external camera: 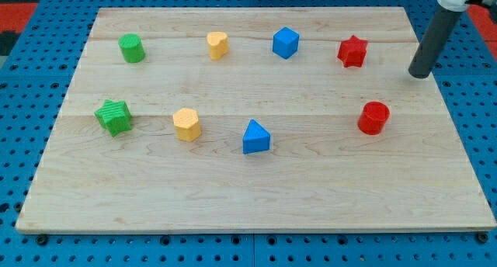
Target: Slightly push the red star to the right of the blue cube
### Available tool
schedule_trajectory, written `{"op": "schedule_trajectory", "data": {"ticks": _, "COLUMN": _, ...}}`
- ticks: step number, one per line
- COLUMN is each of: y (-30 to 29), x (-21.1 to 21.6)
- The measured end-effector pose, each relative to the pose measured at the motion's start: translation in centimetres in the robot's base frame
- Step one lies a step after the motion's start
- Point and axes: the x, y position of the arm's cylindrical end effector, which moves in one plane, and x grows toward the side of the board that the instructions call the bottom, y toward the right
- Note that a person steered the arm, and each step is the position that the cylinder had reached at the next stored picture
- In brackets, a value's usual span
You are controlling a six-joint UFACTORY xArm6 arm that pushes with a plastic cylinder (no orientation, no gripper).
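Note:
The red star (352, 51) lies near the view's top right of the wooden board (256, 189). The blue cube (285, 43) sits to its left, about a block's width apart. My tip (419, 74) is the lower end of the dark rod at the board's right edge. It stands to the right of the red star and slightly lower, well apart from it and touching no block.
A red cylinder (373, 117) sits below the star. A blue triangular block (255, 137), a yellow hexagonal block (186, 124) and a green star (114, 116) lie across the middle. A yellow heart-like block (217, 45) and a green cylinder (131, 48) lie along the top.

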Motion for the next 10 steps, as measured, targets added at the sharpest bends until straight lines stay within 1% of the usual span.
{"op": "schedule_trajectory", "data": {"ticks": 1, "y": -0.6, "x": 1.3}}
{"op": "schedule_trajectory", "data": {"ticks": 2, "y": -2.0, "x": 4.7}}
{"op": "schedule_trajectory", "data": {"ticks": 3, "y": -3.9, "x": 2.3}}
{"op": "schedule_trajectory", "data": {"ticks": 4, "y": -4.4, "x": -3.3}}
{"op": "schedule_trajectory", "data": {"ticks": 6, "y": -3.7, "x": -2.9}}
{"op": "schedule_trajectory", "data": {"ticks": 7, "y": -3.7, "x": -0.7}}
{"op": "schedule_trajectory", "data": {"ticks": 8, "y": -3.9, "x": 0.3}}
{"op": "schedule_trajectory", "data": {"ticks": 9, "y": -3.9, "x": -2.4}}
{"op": "schedule_trajectory", "data": {"ticks": 10, "y": -4.8, "x": -7.1}}
